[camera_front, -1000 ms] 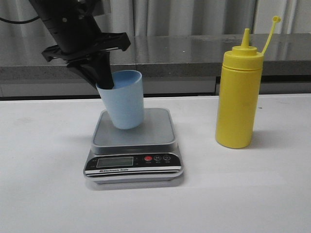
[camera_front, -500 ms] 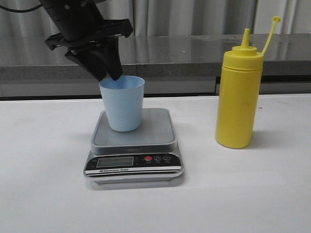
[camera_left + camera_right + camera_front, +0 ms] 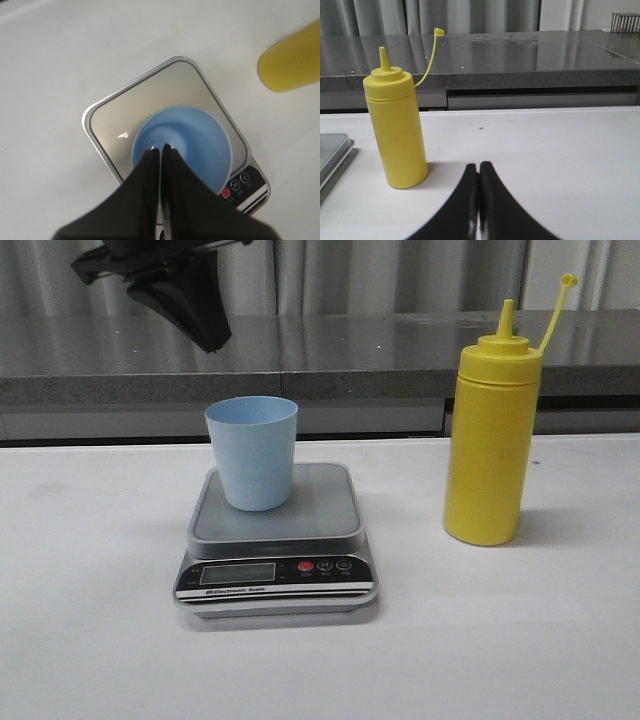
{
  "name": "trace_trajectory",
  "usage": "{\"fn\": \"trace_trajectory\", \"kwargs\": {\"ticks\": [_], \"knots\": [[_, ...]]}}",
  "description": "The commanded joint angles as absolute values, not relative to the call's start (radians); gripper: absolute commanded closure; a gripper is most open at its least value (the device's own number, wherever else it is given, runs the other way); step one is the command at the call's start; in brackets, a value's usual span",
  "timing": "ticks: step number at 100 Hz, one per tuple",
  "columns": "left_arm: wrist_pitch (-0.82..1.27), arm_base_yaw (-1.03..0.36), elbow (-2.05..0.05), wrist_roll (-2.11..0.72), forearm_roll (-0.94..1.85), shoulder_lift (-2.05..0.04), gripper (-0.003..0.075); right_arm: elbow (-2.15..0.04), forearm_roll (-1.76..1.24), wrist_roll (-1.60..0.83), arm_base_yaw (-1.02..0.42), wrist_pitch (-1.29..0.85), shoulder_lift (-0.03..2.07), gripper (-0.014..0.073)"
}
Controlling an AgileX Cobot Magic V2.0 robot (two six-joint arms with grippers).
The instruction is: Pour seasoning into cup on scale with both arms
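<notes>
The pale blue cup point(image 3: 252, 452) stands upright on the scale's grey platform point(image 3: 320, 510), free of any gripper. The scale's black front panel point(image 3: 275, 573) faces me. The yellow seasoning bottle point(image 3: 492, 440) stands on the table to the right of the scale, nozzle uncovered, cap strap sticking up. My left gripper point(image 3: 213, 338) is high above the cup, to its upper left, shut and empty. In the left wrist view its fingertips point(image 3: 161, 147) hang over the cup's mouth point(image 3: 200, 135). My right gripper point(image 3: 479, 167) is shut and empty, well above the table to the right of the bottle point(image 3: 396, 132).
A dark grey counter point(image 3: 400, 350) runs along the back behind the white table point(image 3: 500, 640). The scale's corner point(image 3: 332, 150) shows at the edge of the right wrist view. The right arm does not show in the front view.
The left gripper held the cup tilted by its rim, set it upright on the scale, let go and rose straight up. Bottle and scale have not moved.
</notes>
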State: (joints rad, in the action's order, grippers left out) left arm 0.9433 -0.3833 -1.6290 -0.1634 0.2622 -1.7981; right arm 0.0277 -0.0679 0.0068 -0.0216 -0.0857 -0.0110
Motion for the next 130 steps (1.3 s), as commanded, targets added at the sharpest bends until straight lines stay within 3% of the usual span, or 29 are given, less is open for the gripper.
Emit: {"fn": "trace_trajectory", "kwargs": {"ticks": [1,84,130], "knots": [[0.915,-0.39,-1.642,-0.161,0.268,-1.704,0.074,0.013,-0.059,0.0,-0.016,-0.005,-0.033,0.0662],[0.634,-0.22,-1.05,-0.115,0.228,-1.047,0.074,0.013,-0.059,0.0,-0.016,-0.005,-0.033,0.0662],[0.54,-0.211,-0.671,-0.115,0.203,-0.601,0.074,0.013,-0.059,0.0,-0.016,0.061,-0.033,0.0662]]}}
